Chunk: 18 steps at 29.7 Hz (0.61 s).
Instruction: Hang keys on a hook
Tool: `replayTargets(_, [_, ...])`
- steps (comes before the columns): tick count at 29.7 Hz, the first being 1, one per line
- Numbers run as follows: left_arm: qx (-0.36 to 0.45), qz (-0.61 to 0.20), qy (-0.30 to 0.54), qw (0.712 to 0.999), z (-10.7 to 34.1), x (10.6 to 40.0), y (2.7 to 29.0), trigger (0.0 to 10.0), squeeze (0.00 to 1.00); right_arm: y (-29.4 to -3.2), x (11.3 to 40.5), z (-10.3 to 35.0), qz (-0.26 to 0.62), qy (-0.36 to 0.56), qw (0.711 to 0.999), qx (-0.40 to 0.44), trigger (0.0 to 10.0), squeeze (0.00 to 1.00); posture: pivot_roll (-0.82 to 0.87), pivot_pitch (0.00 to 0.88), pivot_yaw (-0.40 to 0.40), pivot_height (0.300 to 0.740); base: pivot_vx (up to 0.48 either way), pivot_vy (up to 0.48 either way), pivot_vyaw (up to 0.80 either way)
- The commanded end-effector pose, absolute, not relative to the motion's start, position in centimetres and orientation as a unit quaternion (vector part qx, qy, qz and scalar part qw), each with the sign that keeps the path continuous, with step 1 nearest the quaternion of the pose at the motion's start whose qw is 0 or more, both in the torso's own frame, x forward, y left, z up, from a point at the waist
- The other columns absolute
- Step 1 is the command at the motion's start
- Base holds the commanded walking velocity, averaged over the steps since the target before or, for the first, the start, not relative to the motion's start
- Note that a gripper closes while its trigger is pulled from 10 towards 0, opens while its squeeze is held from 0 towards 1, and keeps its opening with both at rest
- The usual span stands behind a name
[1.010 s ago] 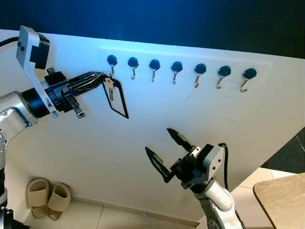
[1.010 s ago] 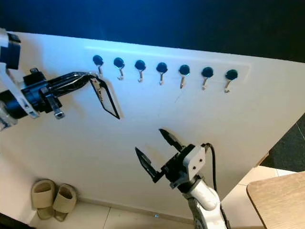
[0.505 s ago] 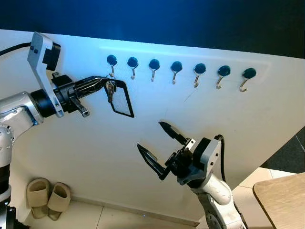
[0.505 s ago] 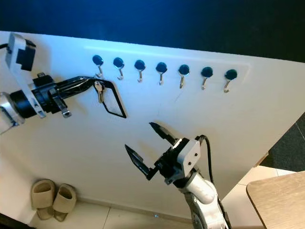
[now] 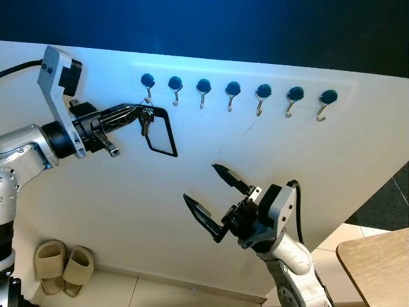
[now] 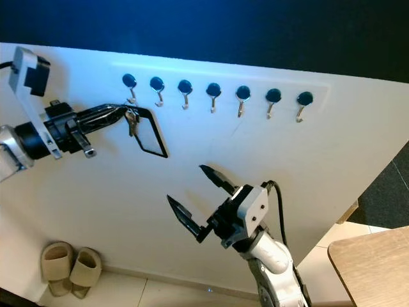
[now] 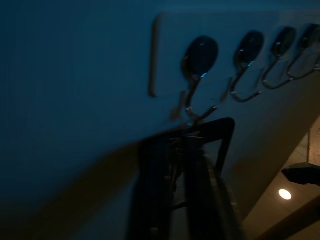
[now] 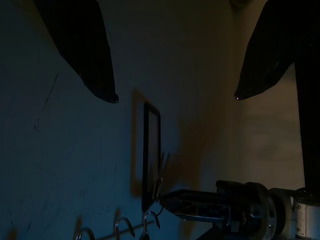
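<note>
Hanging step in hand: keys held up at the leftmost hook

Nearest, right gripper [image 5: 208, 192] idles low before the wall [image 5: 332, 166], fingers spread, holding nothing. Farther, left gripper [image 5: 135, 111] has fingers pressed together on the keys [image 5: 146, 121]; black loop [image 5: 162, 133] dangles beneath. Keys sit just below the leftmost hook [image 5: 148, 88]; contact cannot be told. Next, by my reading: seat ring over hook tip, then let go

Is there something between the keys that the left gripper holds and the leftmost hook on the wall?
Nothing visible stands between them. The left gripper holds the keys just below the leftmost hook, with only bare white wall around. The right gripper hangs open, lower down.
</note>
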<state>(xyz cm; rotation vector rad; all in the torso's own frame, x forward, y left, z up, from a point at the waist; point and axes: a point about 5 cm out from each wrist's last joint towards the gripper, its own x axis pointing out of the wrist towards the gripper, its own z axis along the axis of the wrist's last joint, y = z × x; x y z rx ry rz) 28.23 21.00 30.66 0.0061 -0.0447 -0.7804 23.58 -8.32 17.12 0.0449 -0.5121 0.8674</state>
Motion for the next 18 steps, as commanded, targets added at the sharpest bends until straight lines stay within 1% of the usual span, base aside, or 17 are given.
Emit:
replayTargets(1, [-0.011, -0.379, -0.025, 0.925, 30.6, 28.3, 21.1, 10.0, 0.45, -8.3, 23.4, 17.2, 0.419, -0.245, 0.874, 0.024, 10.0, 0.0, 0.04, 0.07, -0.021, 0.74, 0.0, 0.0, 0.0])
replayTargets(3, [-0.012, -0.379, -0.029, 0.925, 30.6, 28.3, 21.1, 10.0, 0.45, -8.3, 23.4, 17.2, 0.419, -0.245, 0.874, 0.024, 10.0, 0.0, 0.04, 0.07, -0.021, 0.74, 0.0, 0.0, 0.0])
replayTargets(4, [-0.013, -0.382, -0.031, 0.924, 30.6, 28.2, 21.2, 10.0, 0.0, -8.3, 23.4, 17.2, 0.418, -0.245, 0.874, 0.024, 10.0, 0.0, 0.04, 0.072, -0.021, 0.74, 0.0, 0.0, 0.0])
replayTargets(9, [-0.027, -0.412, -0.024, 0.91, 29.9, 27.4, 21.7, 10.0, 0.0, -8.4, 23.4, 17.1, 0.415, -0.241, 0.877, 0.026, 10.0, 0.0, 0.04, 0.077, -0.022, 0.74, 0.0, 0.0, 0.0])
replayTargets(13, [-0.033, -0.417, -0.02, 0.908, 29.5, 27.3, 22.1, 10.0, 0.0, -8.5, 23.4, 17.1, 0.415, -0.241, 0.877, 0.026, 10.0, 0.0, 0.04, 0.077, -0.022, 0.74, 0.0, 0.0, 0.0])
replayTargets(18, [-0.069, -0.43, -0.013, 0.9, 28.2, 26.8, 23.1, 10.0, 0.0, -8.6, 23.3, 17.0, 0.414, -0.239, 0.878, 0.027, 10.0, 0.0, 0.04, 0.079, -0.019, 0.74, 0.0, 0.0, 0.0])
